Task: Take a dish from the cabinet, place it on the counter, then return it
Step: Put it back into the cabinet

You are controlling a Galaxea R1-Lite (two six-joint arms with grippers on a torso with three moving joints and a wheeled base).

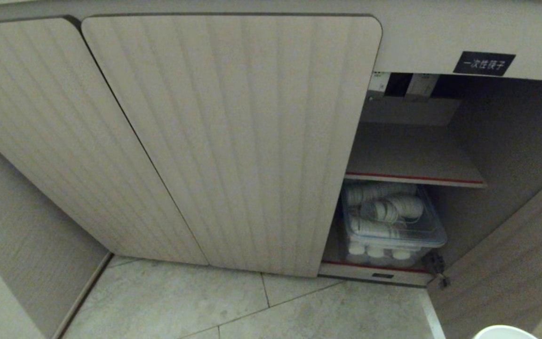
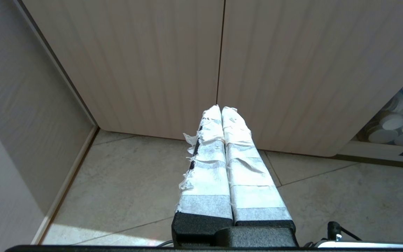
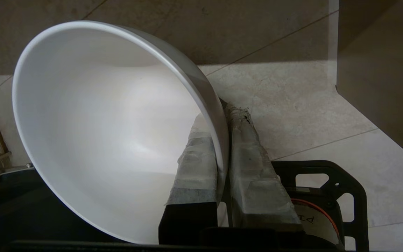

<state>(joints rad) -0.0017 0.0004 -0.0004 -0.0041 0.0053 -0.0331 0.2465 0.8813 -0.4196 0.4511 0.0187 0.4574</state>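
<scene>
Facing: cabinet [image 1: 233, 141] fills the head view, its two left doors closed, its right bay open so a pincer can reach in
Floor: pale tiles [image 1: 261, 306] run beneath
Shelf [image 1: 412, 155]: red-edged, bare, far right, a likely spot for the return
Box [image 1: 393, 226]: clear, full of white stacked ware, below that shelf
Dish [image 3: 110, 133]: near right, off the shelf, tipped on edge because its wall is pinched
Right pincer [image 3: 222, 147]: clenched on the dish rim, one finger inside, one outside
Left pincer [image 2: 222, 112]: clenched, empty, idling near the closed doors
</scene>
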